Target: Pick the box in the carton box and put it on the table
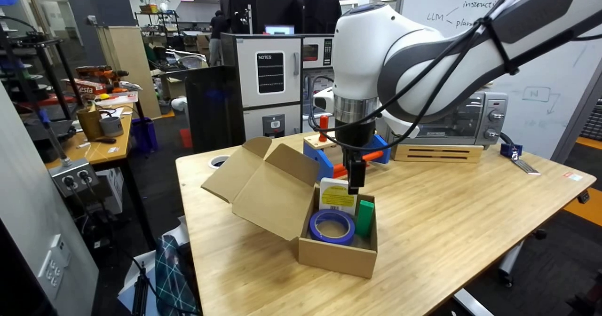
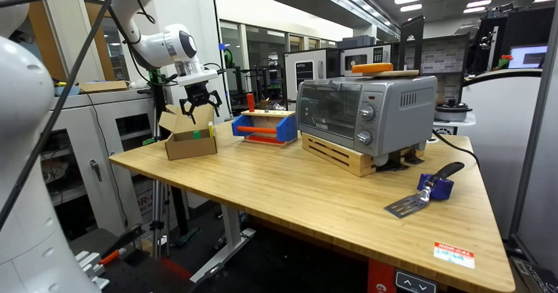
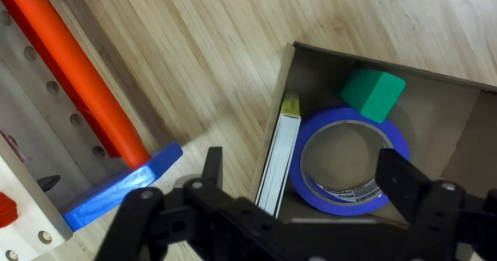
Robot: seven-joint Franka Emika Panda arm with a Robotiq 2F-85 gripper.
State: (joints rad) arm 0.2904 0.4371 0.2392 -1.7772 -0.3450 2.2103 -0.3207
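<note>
The box (image 1: 337, 194), white with a yellow label, stands on edge against one wall inside the open carton box (image 1: 336, 258). In the wrist view the box (image 3: 278, 160) shows its narrow white and yellow edge. A sliver of the box (image 2: 211, 129) shows above the carton (image 2: 192, 148) in an exterior view. My gripper (image 2: 205, 117) is open and empty above the carton. In the wrist view its fingers (image 3: 299, 152) lie either side of the box, one outside the carton wall and one over the blue tape roll. The carton stands on the table (image 1: 423, 222).
A blue tape roll (image 3: 297, 167) and a green block (image 3: 382, 98) lie in the carton beside the box. The carton's raised flaps (image 1: 277, 189) lean to one side. A blue and red wooden toolbox (image 2: 266, 125) and a toaster oven (image 2: 366, 114) stand nearby.
</note>
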